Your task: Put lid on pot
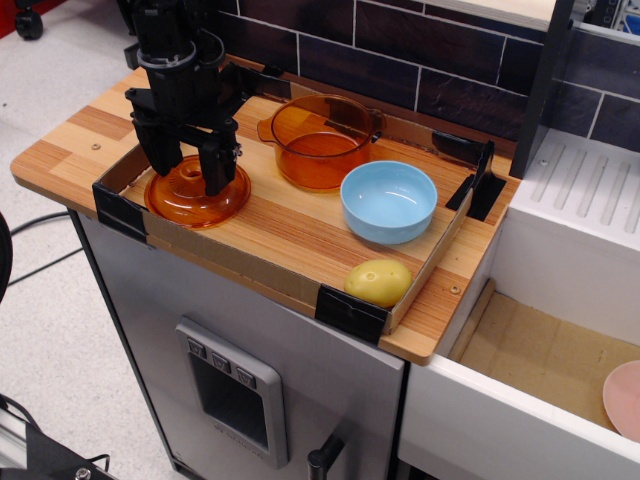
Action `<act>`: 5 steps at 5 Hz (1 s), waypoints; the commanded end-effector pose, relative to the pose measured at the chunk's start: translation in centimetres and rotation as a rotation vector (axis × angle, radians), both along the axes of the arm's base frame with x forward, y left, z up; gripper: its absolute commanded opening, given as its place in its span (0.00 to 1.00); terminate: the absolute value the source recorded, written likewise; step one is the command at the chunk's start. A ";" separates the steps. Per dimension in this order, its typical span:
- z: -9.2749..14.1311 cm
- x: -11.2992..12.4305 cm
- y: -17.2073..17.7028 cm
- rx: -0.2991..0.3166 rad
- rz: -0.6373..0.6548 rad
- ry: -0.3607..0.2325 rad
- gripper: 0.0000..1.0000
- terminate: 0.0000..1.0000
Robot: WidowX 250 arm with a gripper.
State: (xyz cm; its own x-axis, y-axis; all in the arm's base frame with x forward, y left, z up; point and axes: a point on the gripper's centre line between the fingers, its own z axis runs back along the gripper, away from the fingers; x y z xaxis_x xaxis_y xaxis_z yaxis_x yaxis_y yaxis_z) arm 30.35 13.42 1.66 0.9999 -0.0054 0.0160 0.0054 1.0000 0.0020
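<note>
Yellow, lemon-like object (378, 282) is seen nearest, at the front corner of the cardboard tray (235, 262); it plays no part in the task. Behind it, near the middle-right of the tray, the light blue bowl (388, 201) is seen empty and upright, also not involved. At the left end of the tray the lid (197, 193) is lying flat on the wooden surface, knob up, well apart from the pot. The gripper (187, 175) is positioned directly over the lid, fingers spread and lowered either side of the central knob; whether the fingertips are touching the knob or the dome cannot be told from this view. Nothing is pinched yet as far as can be judged. Farthest back, the pot (320, 140) is standing upright and uncovered against the rear edge of the tray, just behind the blue bowl, its mouth unobstructed. Progress is judged as early: the approach to the lid appears done, the grasp not yet confirmed. Left to do: knob to be clamped, lid to be lifted off the tray, carried right and back to the pot, centred over the rim and set down. Blue bowl is close to the pot, so clearance should be watched during transfer.
</note>
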 end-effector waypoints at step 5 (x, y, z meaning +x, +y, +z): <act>7.9 2.9 -3.4 -0.024 0.099 -0.056 0.00 0.00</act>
